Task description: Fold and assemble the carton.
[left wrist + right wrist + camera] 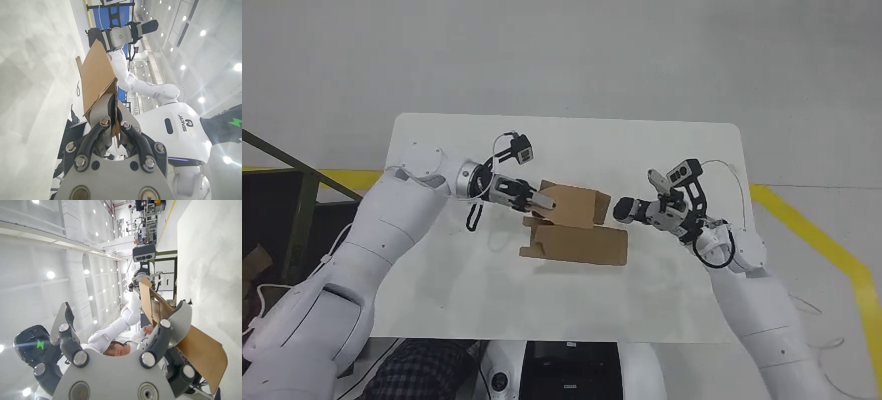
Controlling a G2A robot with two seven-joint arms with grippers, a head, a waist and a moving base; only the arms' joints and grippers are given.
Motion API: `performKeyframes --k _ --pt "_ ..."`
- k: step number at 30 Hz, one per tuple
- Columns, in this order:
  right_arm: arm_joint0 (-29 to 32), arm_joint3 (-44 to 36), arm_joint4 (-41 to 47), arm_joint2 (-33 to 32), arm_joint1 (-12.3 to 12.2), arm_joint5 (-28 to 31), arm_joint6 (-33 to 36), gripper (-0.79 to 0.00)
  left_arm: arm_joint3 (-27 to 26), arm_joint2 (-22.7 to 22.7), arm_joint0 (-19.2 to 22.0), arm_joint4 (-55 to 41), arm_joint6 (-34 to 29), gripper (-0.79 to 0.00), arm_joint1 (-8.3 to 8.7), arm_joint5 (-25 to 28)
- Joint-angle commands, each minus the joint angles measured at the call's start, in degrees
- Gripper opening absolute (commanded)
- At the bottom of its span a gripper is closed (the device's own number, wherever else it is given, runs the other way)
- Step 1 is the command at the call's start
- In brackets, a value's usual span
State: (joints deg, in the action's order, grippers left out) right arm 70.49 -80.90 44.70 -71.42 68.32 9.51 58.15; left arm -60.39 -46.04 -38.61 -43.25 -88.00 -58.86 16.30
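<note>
The left claw [113, 108] is clamped tight on a thin edge of the carton [577, 225], its smooth grey fingers pinching the corrugated board from both faces, with the fluted core of the cardboard showing along the torn-looking rim between them. Seen from above, this claw [539, 202] meets the carton at its 9 o'clock end. The right claw [621, 211] sits at the opposite, 3 o'clock end with its fingers spread wide: in its own wrist view one rounded, pale grey finger is close to but not touching the outer face of a cardboard panel, while the other, a flat metal blade with a ribbed black pad, stands free in the air and touches nothing. The carton is plain brown corrugated cardboard, matte and stiff, only partly folded: one panel stands raised and tilted between the two claws like a shallow tent, and a flatter, rectangular section with a notched corner spreads toward 6 o'clock from it, low over the desk [672, 290]. The carton lies near the middle of that desk, a smooth white rectangular top with rounded corners
</note>
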Motion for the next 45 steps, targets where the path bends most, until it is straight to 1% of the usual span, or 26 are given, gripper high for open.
performKeyframes --k 1,10,16,28,36,45 --pt "-0.2 0.4 0.9 0.4 0.0 -1.0 1.9 0.0 -0.3 0.7 0.1 -0.9 0.0 -0.785 0.35 0.0" --pt "-0.6 1.1 1.6 0.6 -0.2 -2.8 7.2 0.0 -1.1 2.0 0.4 -1.8 0.0 -0.785 0.95 0.0" --pt "-0.5 0.8 2.8 0.9 -0.1 -1.1 10.5 0.0 -1.6 2.2 0.0 -1.8 0.0 -0.785 1.11 0.0" --pt "-2.5 2.9 3.7 4.6 1.0 3.4 11.9 0.0 -1.6 3.0 -0.5 -3.9 0.0 -0.785 0.66 0.0" --pt "-3.8 4.4 4.8 6.2 1.6 5.1 13.3 0.0 -1.1 3.0 -0.4 -4.7 0.0 -0.785 0.36 0.0" --pt "-5.2 6.0 5.3 8.2 2.4 6.3 12.7 0.0 -0.5 3.5 0.2 -4.3 0.0 -0.785 -0.15 0.0"
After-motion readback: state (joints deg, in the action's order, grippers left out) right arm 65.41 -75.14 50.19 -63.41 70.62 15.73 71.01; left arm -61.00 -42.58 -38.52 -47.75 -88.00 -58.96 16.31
